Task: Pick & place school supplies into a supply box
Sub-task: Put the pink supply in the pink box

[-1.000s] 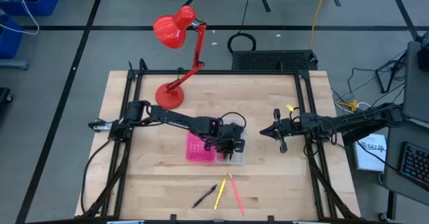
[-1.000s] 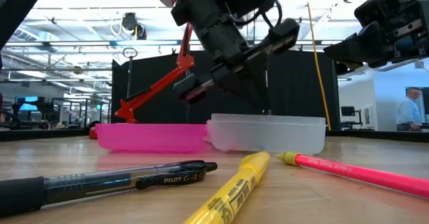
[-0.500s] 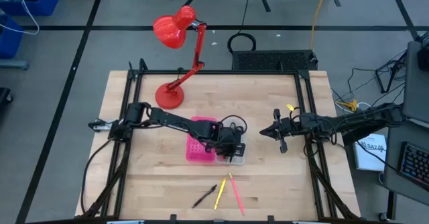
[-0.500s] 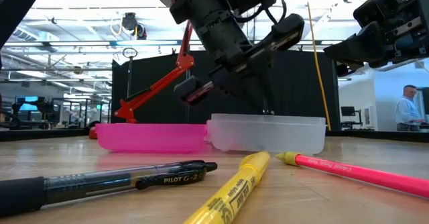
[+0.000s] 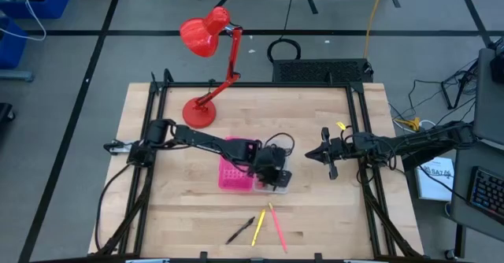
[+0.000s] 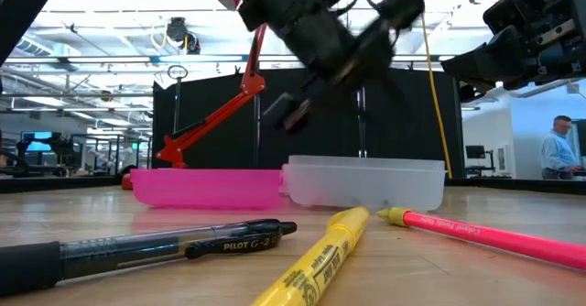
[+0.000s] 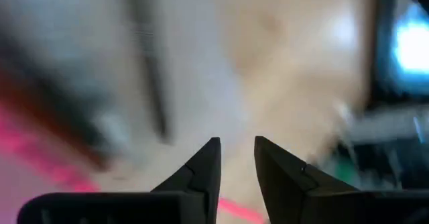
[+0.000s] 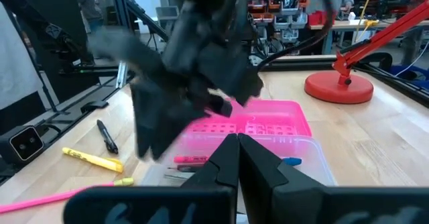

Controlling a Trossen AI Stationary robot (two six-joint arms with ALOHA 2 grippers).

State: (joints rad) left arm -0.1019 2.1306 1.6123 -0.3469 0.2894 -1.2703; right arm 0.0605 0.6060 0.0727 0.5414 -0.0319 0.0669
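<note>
While reaching over the supply box (image 5: 253,172), left end effector (image 5: 273,176) hovers parted, empty.

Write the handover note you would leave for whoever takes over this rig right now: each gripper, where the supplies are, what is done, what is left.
Left gripper: above the clear half of the supply box, fingers parted, nothing between them.
Right gripper: shut, empty, waiting right of the box.
Done: some supplies already lie in the box's clear half, seen in the right wrist view.
Left: black pen, yellow highlighter and pink pencil lie on the table near its front edge, still to go in.
</note>
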